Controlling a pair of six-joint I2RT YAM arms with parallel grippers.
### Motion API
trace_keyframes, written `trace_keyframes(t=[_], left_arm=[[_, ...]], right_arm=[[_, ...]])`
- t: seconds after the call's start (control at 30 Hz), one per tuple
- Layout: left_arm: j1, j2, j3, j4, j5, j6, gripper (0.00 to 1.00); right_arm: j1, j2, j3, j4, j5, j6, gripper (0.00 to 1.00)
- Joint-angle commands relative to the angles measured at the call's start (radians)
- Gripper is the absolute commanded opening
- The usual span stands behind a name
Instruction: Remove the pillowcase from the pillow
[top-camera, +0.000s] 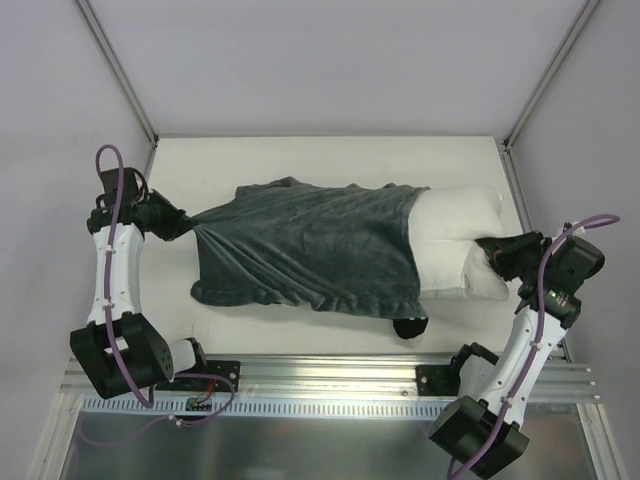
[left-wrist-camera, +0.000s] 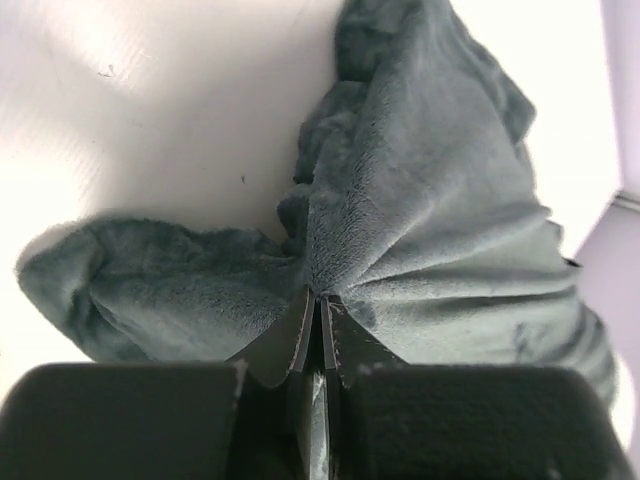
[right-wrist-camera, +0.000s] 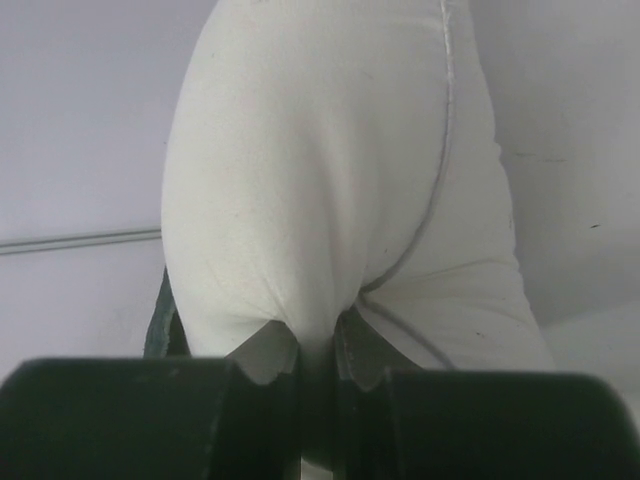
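The dark grey plush pillowcase (top-camera: 305, 245) lies across the middle of the table and covers the left part of the white pillow (top-camera: 455, 215), whose right end sticks out bare. My left gripper (top-camera: 180, 228) is shut on the bunched left end of the pillowcase (left-wrist-camera: 420, 230), which is pulled taut. My right gripper (top-camera: 490, 250) is shut on a fold at the pillow's right end (right-wrist-camera: 310, 180). In the wrist views the left gripper (left-wrist-camera: 320, 305) pinches grey fabric and the right gripper (right-wrist-camera: 318, 340) pinches white cloth.
The white tabletop (top-camera: 330, 160) is bounded by metal frame posts at the back corners and a rail (top-camera: 330, 375) at the near edge. A small black object sticks out from under the pillowcase near the front edge.
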Motion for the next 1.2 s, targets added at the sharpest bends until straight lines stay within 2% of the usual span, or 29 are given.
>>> trace_keyframes(t=[0.0,0.03,0.07,0.1,0.13,0.17,0.2,0.23,0.27,0.3,0.37,0.47,0.6,0.63,0.7,0.73,0.83,1.0,1.1,1.13,1.17], left_arm=[[-0.072,-0.075,-0.044,0.105,-0.147,0.050,0.00],[-0.098,-0.083,-0.047,0.105,-0.155,0.064,0.00],[-0.126,-0.087,-0.052,0.105,-0.156,0.099,0.07],[-0.178,-0.094,-0.057,0.105,-0.142,0.119,0.18],[-0.203,-0.097,-0.058,0.104,-0.133,0.152,0.35],[-0.227,-0.115,-0.063,0.101,-0.129,0.165,0.77],[-0.274,-0.129,-0.072,0.095,-0.147,0.173,0.90],[-0.299,-0.146,-0.078,0.086,-0.162,0.183,0.98],[-0.321,-0.185,-0.092,0.064,-0.176,0.190,0.99],[-0.338,-0.204,-0.100,0.044,-0.187,0.194,0.99],[-0.388,-0.291,-0.136,-0.014,-0.242,0.199,0.99],[-0.413,-0.408,-0.202,-0.059,-0.238,0.183,0.99],[-0.491,-0.436,-0.242,-0.103,-0.179,0.128,0.89],[-0.552,-0.436,-0.251,-0.102,-0.185,0.093,0.88],[-0.624,-0.431,-0.271,-0.102,-0.246,0.034,0.88],[-0.698,-0.419,-0.275,-0.100,-0.268,0.015,0.88],[-0.837,-0.375,-0.293,-0.085,-0.339,-0.057,0.90],[-0.965,-0.246,-0.340,-0.013,-0.362,-0.162,0.86],[-0.977,-0.181,-0.383,0.075,-0.342,-0.185,0.64],[-0.977,-0.167,-0.383,0.102,-0.343,-0.185,0.44],[-0.977,-0.154,-0.380,0.105,-0.351,-0.177,0.33]], right_arm=[[-0.015,-0.040,0.009,0.084,0.148,-0.027,0.01],[-0.015,-0.051,0.008,0.046,0.162,-0.045,0.01],[-0.015,-0.053,0.008,0.027,0.181,-0.059,0.01],[-0.014,-0.056,0.008,0.008,0.186,-0.079,0.01],[-0.012,-0.057,0.009,0.001,0.186,-0.084,0.15],[0.001,-0.060,0.015,-0.005,0.189,-0.094,0.28],[0.017,-0.060,0.047,-0.050,0.216,-0.132,0.40],[0.038,-0.060,0.081,-0.103,0.266,-0.160,0.63],[0.090,-0.063,0.110,-0.141,0.388,-0.186,0.71],[0.113,-0.069,0.164,-0.202,0.446,-0.227,0.83],[0.167,-0.097,0.222,-0.262,0.552,-0.277,0.91],[0.236,-0.126,0.255,-0.308,0.621,-0.298,0.99],[0.334,-0.131,0.243,-0.325,0.603,-0.309,0.96],[0.378,-0.129,0.224,-0.330,0.609,-0.309,0.96],[0.426,-0.122,0.200,-0.345,0.649,-0.308,0.96],[0.466,-0.120,0.171,-0.345,0.682,-0.306,0.96],[0.512,-0.106,0.121,-0.333,0.663,-0.288,0.96],[0.627,-0.091,-0.035,-0.228,0.601,-0.206,0.96],[0.704,-0.053,-0.113,-0.140,0.620,-0.145,0.96],[0.713,-0.040,-0.123,-0.114,0.624,-0.140,0.96],[0.719,-0.028,-0.129,-0.102,0.630,-0.127,0.98]])
